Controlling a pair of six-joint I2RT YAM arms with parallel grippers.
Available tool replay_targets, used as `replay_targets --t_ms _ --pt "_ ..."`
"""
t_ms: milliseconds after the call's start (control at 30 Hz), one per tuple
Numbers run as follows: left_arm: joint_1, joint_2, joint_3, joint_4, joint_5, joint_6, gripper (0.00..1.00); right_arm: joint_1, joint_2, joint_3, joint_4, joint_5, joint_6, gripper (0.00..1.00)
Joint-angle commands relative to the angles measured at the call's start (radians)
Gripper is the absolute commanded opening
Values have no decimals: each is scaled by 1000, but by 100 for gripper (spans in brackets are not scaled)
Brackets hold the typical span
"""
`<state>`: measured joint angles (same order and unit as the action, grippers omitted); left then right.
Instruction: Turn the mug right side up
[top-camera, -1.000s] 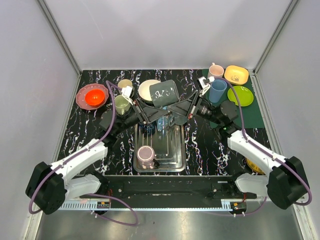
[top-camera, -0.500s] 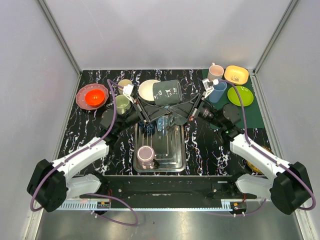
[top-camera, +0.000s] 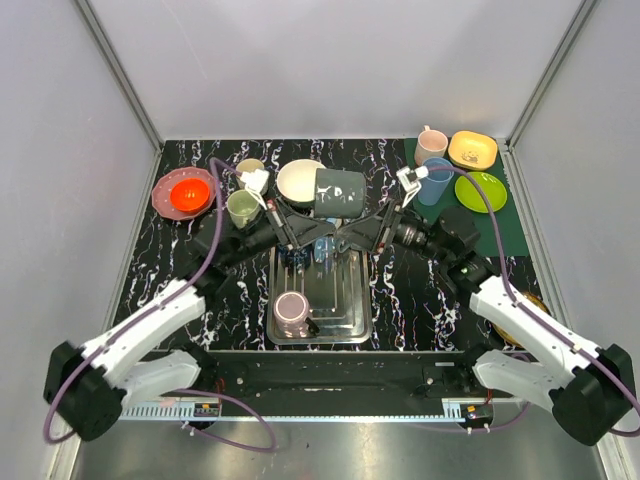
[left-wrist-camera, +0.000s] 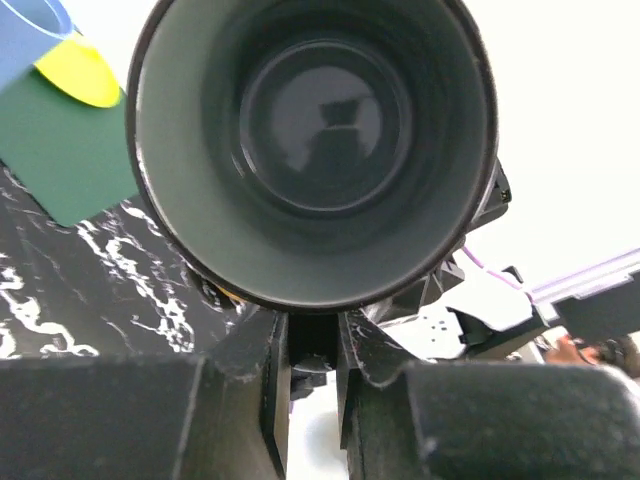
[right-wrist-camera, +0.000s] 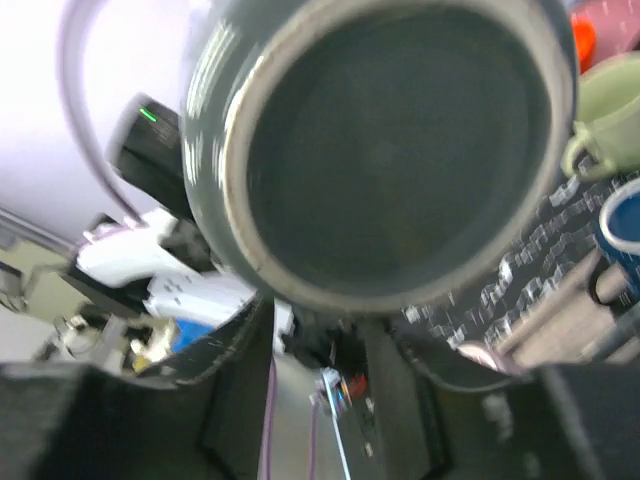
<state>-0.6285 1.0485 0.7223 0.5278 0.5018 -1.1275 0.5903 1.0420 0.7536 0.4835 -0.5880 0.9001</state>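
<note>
Nearest the arm bases, a shiny steel tray (top-camera: 345, 300) sits on the black, white-veined tabletop (top-camera: 420, 300), with a pink cup (top-camera: 291, 310) standing in it. Above the tray's far end both arms meet at the dark grey mug (top-camera: 335, 192), which is held off the tabletop on its side, mouth toward the left arm. From overhead it reads as a grey cylinder with white markings. The left wrist view looks straight into the mug (left-wrist-camera: 320, 130), round and glossy inside, and shows the left pincer (left-wrist-camera: 312, 350) clenched on a dark part at its lower edge. The right wrist view shows the opposite end of the mug (right-wrist-camera: 400, 150), a flat matte base ringed by a pale rim, just above the right pincer (right-wrist-camera: 320, 345). Whether those fingers grip it I cannot tell. Farther back stand a pale green cup (top-camera: 242, 208), a white bowl (top-camera: 297, 180) and a blue cup (top-camera: 435, 180).
</note>
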Motion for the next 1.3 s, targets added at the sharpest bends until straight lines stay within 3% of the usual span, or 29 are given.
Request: replay_targets --t_ms 0,167,233,333,367,400,467,667,833,1067,1267 --pt "0 -218 173 -316 -212 314 0 26 -34 90 -426 37 -242 52" --pt "0 -364 241 -630 -447 521 0 26 -36 173 -630 118 -332 68" --pt "0 -396 265 -779 -543 589 0 28 -37 188 -677 161 -352 69" --pt "0 -406 350 -1081 -800 636 0 37 -36 239 -811 292 -400 70" --pt "0 -372 394 -1171 -953 629 0 42 -31 269 -885 328 -426 70" --pt "0 -351 411 -1327 -1007 624 0 43 -30 283 -914 391 -438 70" --pt "0 -297 411 -1458 -1074 618 0 45 -27 306 -974 430 -466 70" --pt "1 -213 264 -1476 -1050 560 0 46 -23 306 -1005 501 -483 70" --pt "10 -118 148 -1356 -1026 538 0 45 -23 291 -993 498 -469 70" --pt "87 112 115 -1189 -922 552 0 46 -37 265 -988 478 -458 69" --pt "134 209 123 -1138 -875 548 0 51 -20 256 -1022 433 -478 69"
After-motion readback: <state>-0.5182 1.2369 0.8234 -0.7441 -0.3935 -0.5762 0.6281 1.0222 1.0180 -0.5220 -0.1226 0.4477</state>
